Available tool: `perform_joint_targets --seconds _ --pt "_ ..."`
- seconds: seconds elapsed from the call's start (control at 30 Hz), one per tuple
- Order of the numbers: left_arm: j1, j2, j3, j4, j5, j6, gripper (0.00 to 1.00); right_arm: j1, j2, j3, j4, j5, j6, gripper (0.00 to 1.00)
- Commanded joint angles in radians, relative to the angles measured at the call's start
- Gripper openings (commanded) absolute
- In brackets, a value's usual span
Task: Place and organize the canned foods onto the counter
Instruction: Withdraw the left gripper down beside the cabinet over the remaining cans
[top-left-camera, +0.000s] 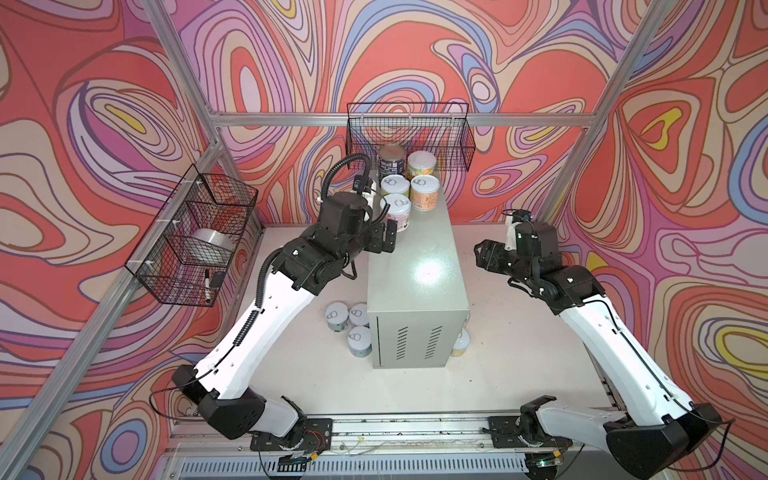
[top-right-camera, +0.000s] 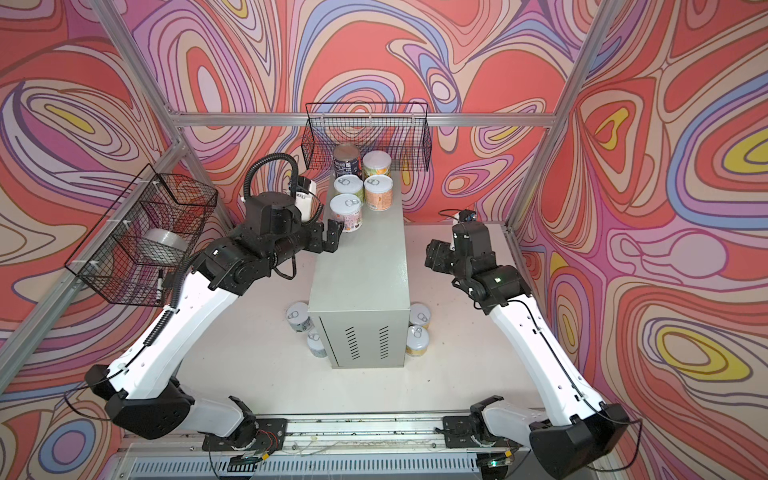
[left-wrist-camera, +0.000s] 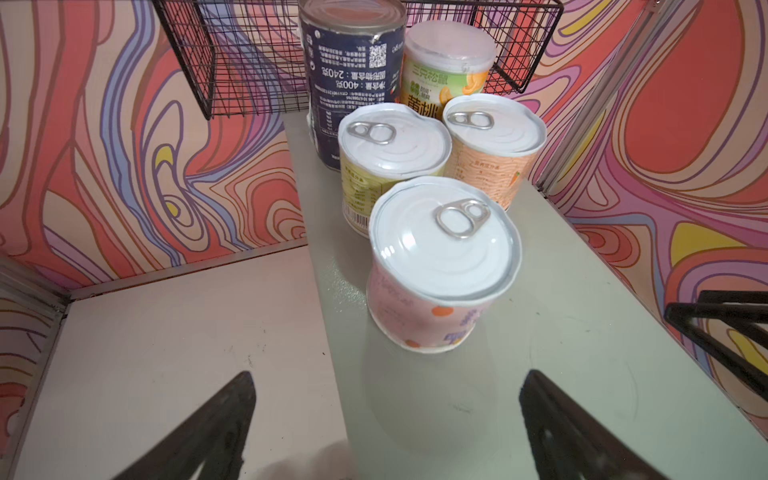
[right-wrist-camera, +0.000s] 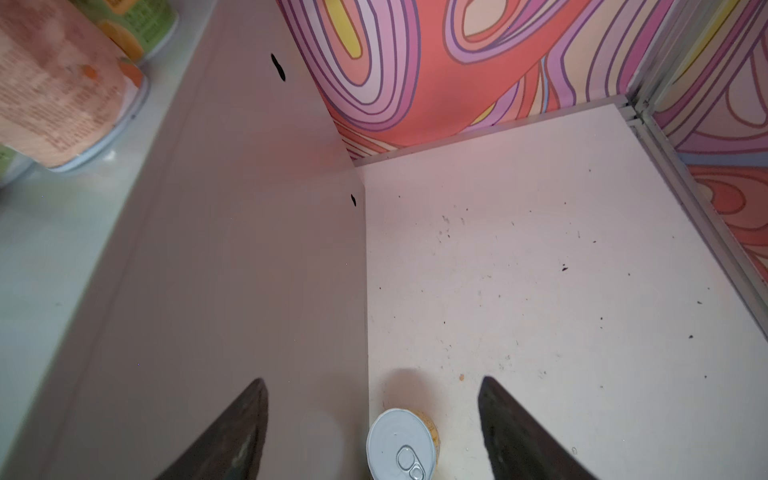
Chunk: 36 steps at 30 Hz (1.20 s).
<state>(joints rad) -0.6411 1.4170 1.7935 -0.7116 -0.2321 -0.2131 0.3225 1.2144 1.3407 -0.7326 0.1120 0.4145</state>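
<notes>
**Desk:** Where do the canned foods stand?

**Photographer:** Five stand upright at the far end of the grey counter (top-left-camera: 419, 266). The navy tin (left-wrist-camera: 353, 75) and green-label tin (left-wrist-camera: 446, 70) are at the back. The yellow tin (left-wrist-camera: 390, 153) and orange tin (left-wrist-camera: 494, 145) come next, and the pink tin (left-wrist-camera: 440, 266) is nearest. On the white tabletop (top-left-camera: 519, 332), three tins (top-left-camera: 337, 316) sit left of the vented face and two tins (top-right-camera: 419, 316) sit right of it.

**Desk:** And the grippers?

**Photographer:** The left gripper (left-wrist-camera: 388, 374) hovers just short of the pink tin, jaws spread wide and empty. The right gripper (right-wrist-camera: 372, 379) hangs beside the counter's right wall, jaws apart, gripping nothing, above a yellow-label tin (right-wrist-camera: 401, 444).
</notes>
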Motion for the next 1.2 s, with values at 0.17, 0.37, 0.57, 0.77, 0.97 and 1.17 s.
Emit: perform_joint_targets --seconds 0.17,0.37,0.57,0.77,0.97,1.17 --pt "0.006 -0.331 -0.319 -0.051 -0.205 -0.031 1.0 -0.004 -0.04 -0.145 -0.047 -0.06 0.116 0.83" --pt "0.023 -0.402 -0.423 -0.249 -0.282 -0.123 1.0 -0.004 -0.03 -0.224 -0.05 -0.063 0.182 0.83" --pt "0.028 -0.453 -0.681 -0.144 -0.244 -0.218 1.0 -0.003 -0.024 -0.281 -0.016 -0.088 0.223 0.88" --pt "0.082 -0.463 -0.828 -0.026 -0.144 -0.282 1.0 -0.003 0.024 -0.31 -0.017 -0.101 0.221 0.92" --pt "0.198 -0.461 -0.931 0.003 -0.027 -0.329 1.0 -0.001 0.029 -0.368 0.044 -0.128 0.253 0.91" --pt "0.256 -0.382 -0.97 0.027 0.037 -0.347 1.0 0.002 0.012 -0.4 0.061 -0.123 0.26 0.91"
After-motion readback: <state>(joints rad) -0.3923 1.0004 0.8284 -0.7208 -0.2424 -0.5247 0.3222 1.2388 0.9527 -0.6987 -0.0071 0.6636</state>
